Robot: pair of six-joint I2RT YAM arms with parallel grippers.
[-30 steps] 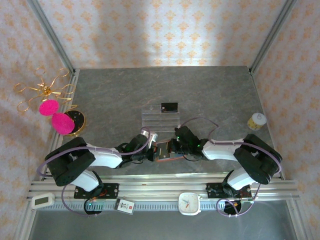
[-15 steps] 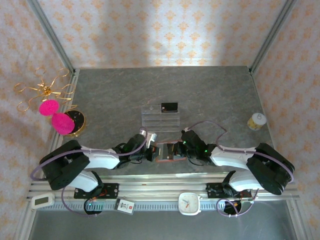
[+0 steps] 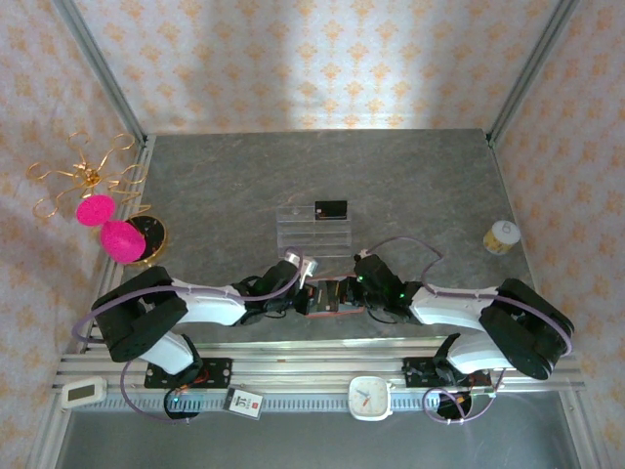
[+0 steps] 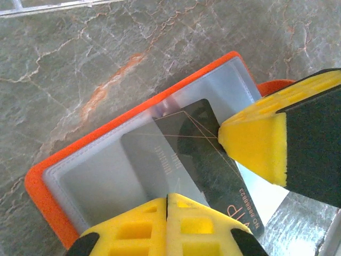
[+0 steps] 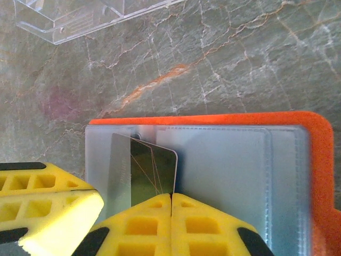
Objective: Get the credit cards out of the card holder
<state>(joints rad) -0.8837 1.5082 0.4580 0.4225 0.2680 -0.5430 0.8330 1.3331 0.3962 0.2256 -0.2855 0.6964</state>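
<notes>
At the lower edge of the grey table (image 3: pixel 410 186), the left gripper (image 4: pixel 166 205) and right gripper (image 5: pixel 171 201), jaws clenched, touched the card holder (image 5: pixel 229 160); bare stone spread above, up to papered walls (image 3: pixel 293 59).

The walls are covered with a cream wallpaper (image 3: pixel 322 59) that carries a repeated orange ornament. It covers the back and also both sides. A paler, brighter band of light (image 3: pixel 322 93) falls on the middle of the back wall. Two aluminium posts (image 3: pixel 98 68) rise slanted in the far corners. The table top (image 3: pixel 225 186) is a grey marble-like surface with thin white veins; in the right wrist view a rust-coloured vein (image 5: pixel 154 82) crosses it. Ribbed aluminium rails (image 3: pixel 322 376) run along the near edge of the table, and below them lies a plain grey surface (image 3: pixel 293 445).
</notes>
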